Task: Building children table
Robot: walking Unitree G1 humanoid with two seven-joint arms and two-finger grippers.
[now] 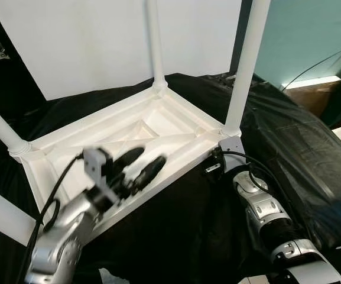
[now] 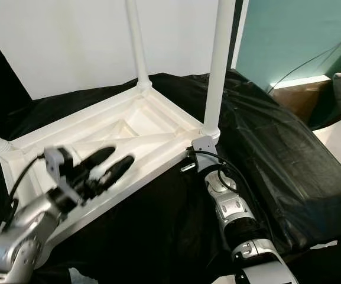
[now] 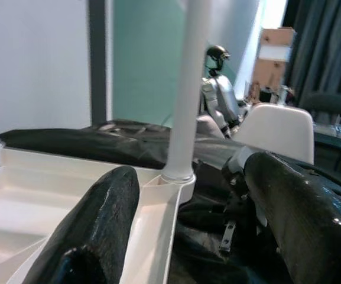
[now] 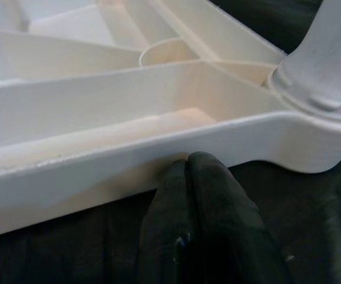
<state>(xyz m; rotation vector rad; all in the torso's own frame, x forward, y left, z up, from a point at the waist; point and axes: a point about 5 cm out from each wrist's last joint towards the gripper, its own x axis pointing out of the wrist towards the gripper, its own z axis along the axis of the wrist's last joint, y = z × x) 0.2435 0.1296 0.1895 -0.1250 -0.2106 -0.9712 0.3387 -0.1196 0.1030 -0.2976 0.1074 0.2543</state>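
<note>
Bearing four legs (image 1: 246, 65): one tabletop (image 1: 176, 127).

A black sheet (image 1: 288, 136) covered the raised surface. On it lay a white plastic table (image 1: 123, 133), upside down, ribbed underside up, legs (image 1: 245, 65) standing upward from the corners. The sheet was creased and glossy, draped over the edge.

One white children's table (image 1: 129, 133) lies upside down, with four white legs (image 1: 246, 65) fitted at its corners. Two grippers: the left gripper (image 1: 143, 167) above its underside, the right gripper (image 4: 188, 171) touching its rim.
</note>
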